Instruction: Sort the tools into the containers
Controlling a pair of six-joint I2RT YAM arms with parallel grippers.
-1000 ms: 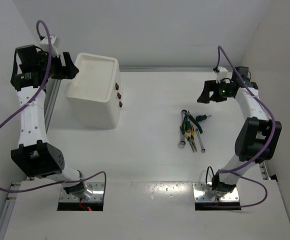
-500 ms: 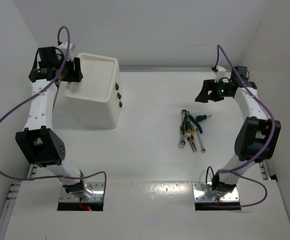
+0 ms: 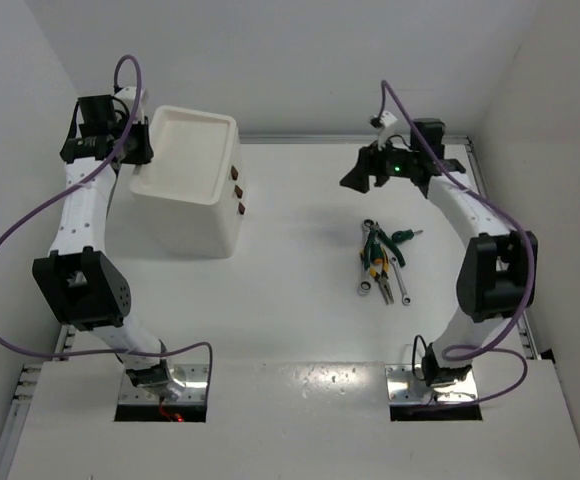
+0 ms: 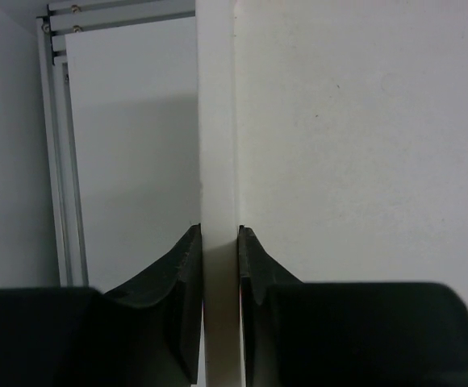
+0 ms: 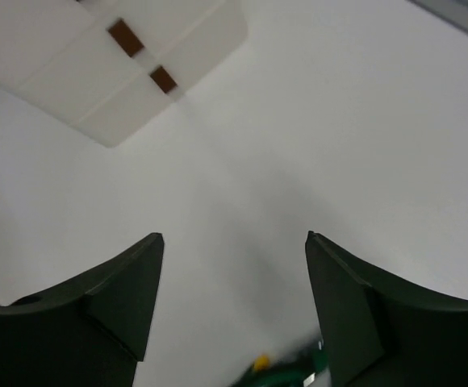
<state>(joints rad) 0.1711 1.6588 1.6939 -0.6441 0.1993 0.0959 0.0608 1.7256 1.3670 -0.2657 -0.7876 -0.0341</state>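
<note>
Jaws of the left gripper [image 4: 218, 234] clamp the top-tray rim [image 4: 216, 121] of the white cabinet [image 3: 192, 215], apparently bracing it, while the right gripper [image 5: 234, 242] hangs open and empty near the tools [image 3: 378, 258] piled on the table [image 3: 300, 320], needing next to reach a drawer handle and pull the drawer open.

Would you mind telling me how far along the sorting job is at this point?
Done: nothing sorted; the hand tools lie piled on the table and the drawers are closed. In hand: the left tool is clamped on the cabinet's tray rim; the right tool hangs open above the table. Left: every hand tool.
</note>
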